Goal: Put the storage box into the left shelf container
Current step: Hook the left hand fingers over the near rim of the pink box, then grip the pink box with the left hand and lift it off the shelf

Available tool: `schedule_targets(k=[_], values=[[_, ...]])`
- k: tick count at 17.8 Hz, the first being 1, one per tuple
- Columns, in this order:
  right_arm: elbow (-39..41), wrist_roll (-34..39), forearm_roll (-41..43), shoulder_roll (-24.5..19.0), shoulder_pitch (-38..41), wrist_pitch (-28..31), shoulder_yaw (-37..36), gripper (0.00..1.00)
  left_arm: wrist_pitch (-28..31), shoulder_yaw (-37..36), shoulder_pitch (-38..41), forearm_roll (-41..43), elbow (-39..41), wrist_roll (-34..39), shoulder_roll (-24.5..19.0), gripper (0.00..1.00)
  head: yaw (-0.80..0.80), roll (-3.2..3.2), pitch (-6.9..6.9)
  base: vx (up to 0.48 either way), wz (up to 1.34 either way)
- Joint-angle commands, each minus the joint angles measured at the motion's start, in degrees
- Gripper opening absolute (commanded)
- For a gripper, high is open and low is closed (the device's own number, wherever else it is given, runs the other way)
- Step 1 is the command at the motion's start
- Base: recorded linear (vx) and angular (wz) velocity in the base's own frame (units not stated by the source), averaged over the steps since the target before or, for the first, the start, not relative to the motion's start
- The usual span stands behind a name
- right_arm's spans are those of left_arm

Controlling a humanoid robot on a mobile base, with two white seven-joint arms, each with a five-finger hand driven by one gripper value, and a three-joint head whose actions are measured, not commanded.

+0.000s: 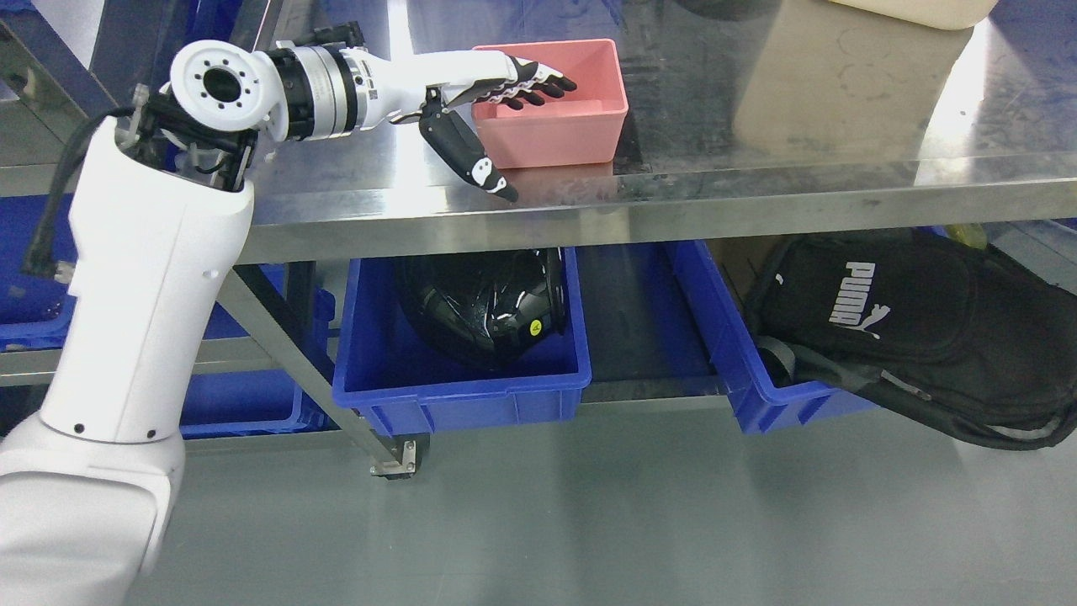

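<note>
L hand (496, 93) over 1 pink box (559, 126); blue bins (458, 391) below.

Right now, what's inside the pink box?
Only the left hand's fingers reach over the rim of the pink box. The visible floor looks bare; the near wall hides the front part of the floor.

The table (757, 194) is brushed, reflective steel. On it, the pink storage box (551, 126) looks like smooth matt plastic. Below the table, blue bins (458, 391) are glossy plastic; the black bag (917, 328) is matt cloth.
</note>
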State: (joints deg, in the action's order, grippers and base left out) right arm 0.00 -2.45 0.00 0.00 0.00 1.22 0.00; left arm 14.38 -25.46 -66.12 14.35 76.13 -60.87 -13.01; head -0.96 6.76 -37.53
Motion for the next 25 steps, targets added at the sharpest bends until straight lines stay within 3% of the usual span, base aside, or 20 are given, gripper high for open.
schedule_targets(k=[1, 6, 8, 12, 15, 16, 18, 21, 25], values=[[1.0, -0.01, -0.09, 1.0, 0.53, 0.01, -0.27, 1.0, 0.04, -3.81, -1.73, 3.05, -9.59, -0.83, 4.21, 0.91, 0.0, 0.0, 0.0, 0.0, 0.0], [1.0, -0.01, -0.09, 1.0, 0.53, 0.01, -0.27, 1.0, -1.28, -2.23, -6.29, 5.16, -20.22, -0.57, 10.54, 0.77, 0.0, 0.0, 0.0, 0.0, 0.0], [1.0, -0.01, -0.09, 1.0, 0.53, 0.01, -0.27, 1.0, -3.38, 0.49, -6.91, 5.43, -22.6, -0.92, 12.01, 0.59, 0.0, 0.0, 0.0, -0.003, 0.01], [1.0, -0.01, -0.09, 1.0, 0.53, 0.01, -0.27, 1.0, -9.79, 1.55, -6.74, 5.95, -26.21, -2.15, 11.87, 0.34, 0.0, 0.0, 0.0, 0.002, 0.03], [1.0, -0.01, -0.09, 1.0, 0.53, 0.01, -0.27, 1.0, -18.74, 5.85, -6.21, 7.62, -29.1, -3.29, 11.78, 0.05, 0.0, 0.0, 0.0, 0.003, 0.02], [1.0, -0.01, -0.09, 1.0, 0.53, 0.01, -0.27, 1.0, -21.82, 7.51, -5.95, 7.62, -29.98, -4.34, 11.78, 0.0, 0.0, 0.0, 0.0, 0.0, 0.04], [1.0, -0.01, -0.09, 1.0, 0.53, 0.01, -0.27, 1.0, -25.78, 11.29, -4.99, 7.28, -31.04, -5.57, 11.86, 0.0, 0.0, 0.0, 0.0, 0.0, 0.02], [1.0, -0.01, -0.09, 1.0, 0.53, 0.01, -0.27, 1.0, -26.68, 22.35, -2.35, 4.3, -30.96, -6.89, 12.01, 0.0, 0.0, 0.0, 0.0, 0.004, 0.01], [1.0, -0.01, -0.09, 1.0, 0.53, 0.01, -0.27, 1.0, -25.81, 26.16, -0.77, -9.74, -30.96, -6.9, 12.01, 0.0, 0.0, 0.0, 0.0, 0.002, 0.01]])
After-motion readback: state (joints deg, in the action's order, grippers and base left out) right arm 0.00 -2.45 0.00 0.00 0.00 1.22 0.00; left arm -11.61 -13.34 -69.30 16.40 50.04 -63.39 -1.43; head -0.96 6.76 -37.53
